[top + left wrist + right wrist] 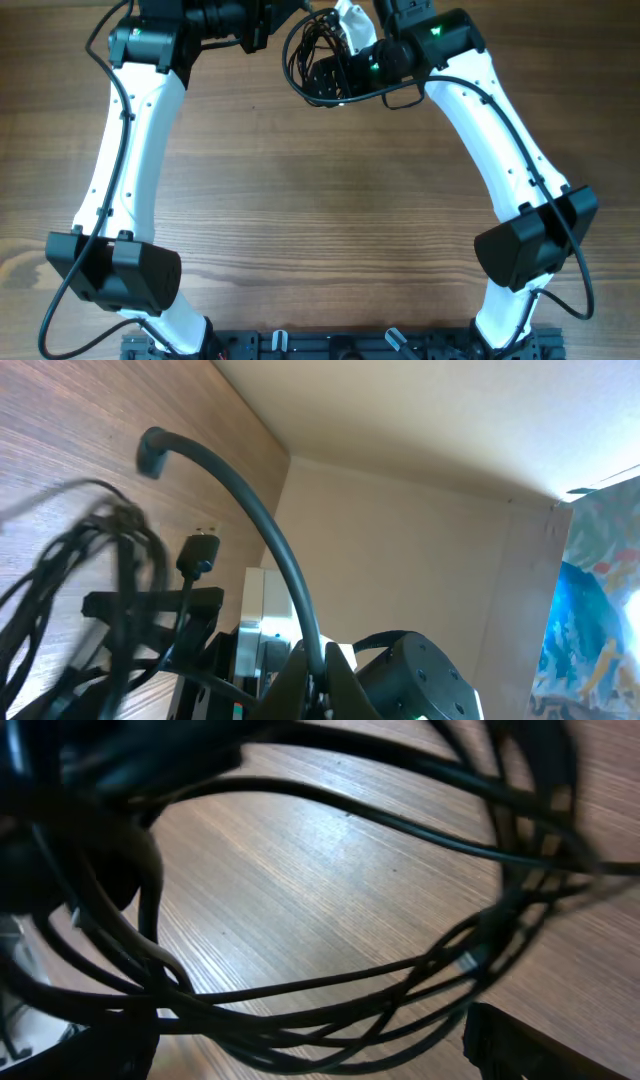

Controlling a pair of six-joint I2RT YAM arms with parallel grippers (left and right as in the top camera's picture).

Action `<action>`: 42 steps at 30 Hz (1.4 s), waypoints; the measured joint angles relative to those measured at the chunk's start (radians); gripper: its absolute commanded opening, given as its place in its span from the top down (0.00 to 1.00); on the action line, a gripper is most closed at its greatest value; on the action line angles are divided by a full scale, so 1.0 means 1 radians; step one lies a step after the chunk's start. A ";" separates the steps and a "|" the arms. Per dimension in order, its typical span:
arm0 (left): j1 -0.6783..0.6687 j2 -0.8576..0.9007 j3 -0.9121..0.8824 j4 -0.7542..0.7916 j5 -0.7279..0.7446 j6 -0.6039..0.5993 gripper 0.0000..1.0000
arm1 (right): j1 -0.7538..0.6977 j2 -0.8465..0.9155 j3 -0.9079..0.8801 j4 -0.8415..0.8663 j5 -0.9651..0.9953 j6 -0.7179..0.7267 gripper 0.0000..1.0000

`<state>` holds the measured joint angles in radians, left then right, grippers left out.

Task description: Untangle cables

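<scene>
The cables (303,55) are a tangle of thin black loops at the far edge of the table, between my two grippers. My left gripper (262,28) is shut on one cable (250,520) that arcs up out of its jaws (322,685) to a bent plug end. The rest of the tangle (110,560), with a black plug (197,553), hangs at the left of that view. My right gripper (335,75) is in the tangle. In the right wrist view, several strands (330,1010) cross above the table between its spread fingers (310,1055).
The wooden table (320,200) ends just behind the tangle. A beige wall (420,540) and a blue patterned sheet (600,590) stand beyond it. A white piece by the right wrist is part of my right gripper. Both arms' own thick wires run along the arms.
</scene>
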<state>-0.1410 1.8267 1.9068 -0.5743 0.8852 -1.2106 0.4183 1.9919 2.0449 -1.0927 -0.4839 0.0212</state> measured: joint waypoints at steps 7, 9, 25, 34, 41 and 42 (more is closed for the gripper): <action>0.002 0.000 0.000 0.008 0.000 0.000 0.96 | 0.000 0.000 0.000 0.017 0.014 0.000 0.00; 0.006 -0.001 0.000 0.008 0.000 0.000 0.96 | 0.000 0.000 0.000 0.026 0.014 0.000 0.00; 0.024 -0.007 0.000 0.014 0.000 0.000 0.96 | 0.153 0.000 0.000 0.107 0.134 0.008 0.00; 0.037 -0.011 0.000 0.196 0.003 0.035 0.96 | 0.156 0.000 0.000 0.184 0.209 0.042 0.00; 0.124 -0.049 0.000 0.173 -0.090 0.083 0.96 | 0.157 0.000 0.000 0.291 0.210 0.115 0.00; 0.139 -0.053 0.000 0.140 -0.103 0.092 0.96 | 0.154 0.000 0.000 0.304 0.211 0.159 0.00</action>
<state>-0.0021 1.7741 1.9072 -0.4347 0.7822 -1.1187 0.5724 1.9919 2.0449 -0.7883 -0.2726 0.1806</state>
